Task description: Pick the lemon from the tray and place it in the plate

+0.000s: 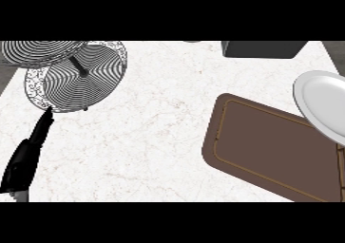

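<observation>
The brown tray (273, 147) lies on the right side of the white marble counter, and its whole visible surface is bare. No lemon shows on it. A white plate (328, 105) sits just beyond the tray's far right corner, cut off by the view's right edge. My left hand (24, 159) shows at the lower left, far from the tray, with its fingers (44, 122) straight, pointing up the counter and holding nothing. My right hand is out of view.
A round black-and-white striped dish with a lacy rim (76, 78) stands at the far left, just beyond my left fingertips, with a second striped disc (34, 52) behind it. A dark grey box (263, 49) sits at the counter's back edge.
</observation>
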You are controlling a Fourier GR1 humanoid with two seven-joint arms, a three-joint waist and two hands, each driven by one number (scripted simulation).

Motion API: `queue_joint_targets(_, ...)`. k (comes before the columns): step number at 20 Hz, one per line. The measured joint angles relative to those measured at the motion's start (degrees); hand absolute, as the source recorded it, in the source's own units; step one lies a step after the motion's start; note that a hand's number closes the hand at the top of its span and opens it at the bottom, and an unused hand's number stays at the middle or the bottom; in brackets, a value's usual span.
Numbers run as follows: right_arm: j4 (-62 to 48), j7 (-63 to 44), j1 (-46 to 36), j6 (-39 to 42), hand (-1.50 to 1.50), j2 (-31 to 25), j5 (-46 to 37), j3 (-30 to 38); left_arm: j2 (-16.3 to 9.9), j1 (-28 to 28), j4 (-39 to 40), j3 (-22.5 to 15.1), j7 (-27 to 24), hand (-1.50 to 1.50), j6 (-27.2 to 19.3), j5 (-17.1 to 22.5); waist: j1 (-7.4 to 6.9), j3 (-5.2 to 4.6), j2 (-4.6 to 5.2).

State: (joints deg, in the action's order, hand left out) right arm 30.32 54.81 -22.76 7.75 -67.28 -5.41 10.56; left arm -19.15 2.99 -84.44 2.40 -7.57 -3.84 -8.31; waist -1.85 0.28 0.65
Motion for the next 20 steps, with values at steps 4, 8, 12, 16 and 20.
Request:
queue_joint_targets(4,-1.5,-1.5,-6.3,1.9,1.5,2.6,-2.3,-2.0,-0.4,-0.1,-0.3,0.5,0.4,0.0,0.8,0.0,-0.08,-0.13,-0.16)
queue_joint_targets(8,-3.3,-4.3,-11.7,2.7,1.5,6.5,-5.1,-4.3,-0.1,0.6,-1.4,0.7,1.0,0.0,1.3,0.0,-0.11,-0.19,-0.23)
queue_joint_targets(12,-4.2,-8.2,-15.9,2.8,1.5,10.3,-9.0,-7.5,-0.2,0.5,-1.6,1.3,1.0,0.0,1.8,0.1,-0.07,-0.21,-0.25)
queue_joint_targets(16,-5.6,-11.2,-18.8,2.0,1.5,14.6,-13.0,-10.5,0.3,0.5,-0.6,1.5,0.0,0.0,1.6,-0.6,0.12,-0.23,-0.25)
queue_joint_targets(20,-8.9,-12.6,-21.4,-0.4,1.5,19.2,-16.2,-12.0,1.0,0.8,-0.8,1.4,-0.3,0.0,1.6,-1.0,0.03,-0.21,-0.18)
